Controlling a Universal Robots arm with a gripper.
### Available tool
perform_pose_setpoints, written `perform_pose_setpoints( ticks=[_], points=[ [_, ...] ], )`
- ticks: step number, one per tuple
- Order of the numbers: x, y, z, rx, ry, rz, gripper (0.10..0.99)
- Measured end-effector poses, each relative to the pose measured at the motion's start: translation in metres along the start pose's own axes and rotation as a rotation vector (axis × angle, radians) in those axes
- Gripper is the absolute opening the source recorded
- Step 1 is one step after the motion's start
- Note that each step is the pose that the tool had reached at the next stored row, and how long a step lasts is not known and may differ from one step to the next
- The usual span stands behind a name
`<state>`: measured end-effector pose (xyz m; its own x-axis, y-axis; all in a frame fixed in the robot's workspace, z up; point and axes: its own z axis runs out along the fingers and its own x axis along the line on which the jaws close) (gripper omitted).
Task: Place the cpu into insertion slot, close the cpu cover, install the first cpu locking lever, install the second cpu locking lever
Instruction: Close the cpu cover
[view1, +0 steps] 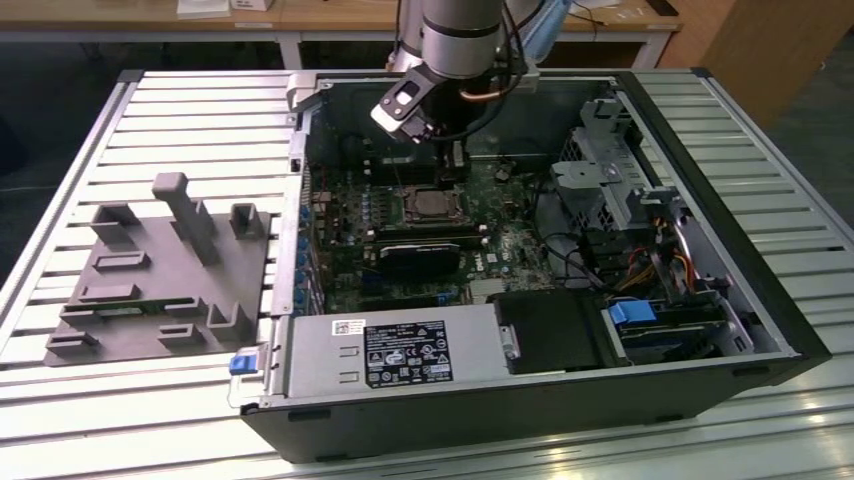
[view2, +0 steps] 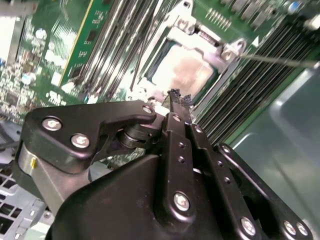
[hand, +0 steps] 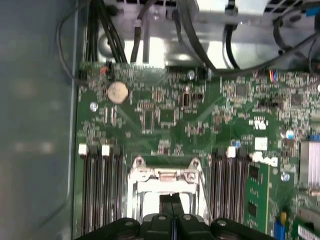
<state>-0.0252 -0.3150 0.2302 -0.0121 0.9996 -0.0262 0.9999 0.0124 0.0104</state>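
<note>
The cpu (view1: 430, 206) lies in the insertion slot (view1: 408, 192) on the green motherboard, its silver-grey top showing in the second wrist view (view2: 184, 70). The silvery cpu cover (view2: 218, 56) lies flat around it, and its hinged edge shows in the first wrist view (hand: 162, 174). A thin locking lever (view2: 280, 60) sticks out from the socket corner over the memory slots. My gripper (view1: 451, 160) hangs just above the socket's far side, and its black fingers are shut together in both wrist views (view2: 177, 96) (hand: 172, 202) with nothing between them.
Long black memory slots (hand: 100, 185) flank the socket. A green circuit card (view1: 416, 256) sits nearer the power supply (view1: 400, 352). A drive cage and cables (view1: 627, 195) fill the exterior view's right. A grey fixture (view1: 160, 270) stands on the slatted table outside the case.
</note>
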Motion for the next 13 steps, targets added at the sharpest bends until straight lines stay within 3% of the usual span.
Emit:
perform_pose_setpoints(
  ticks=[5,13],
  points=[
    [0.0002,-0.0103,0.0003,-0.003,0.0001,0.0,0.102],
    [0.0001,-0.0117,0.0003,-0.003,-0.0001,-0.005,0.102]
  ],
)
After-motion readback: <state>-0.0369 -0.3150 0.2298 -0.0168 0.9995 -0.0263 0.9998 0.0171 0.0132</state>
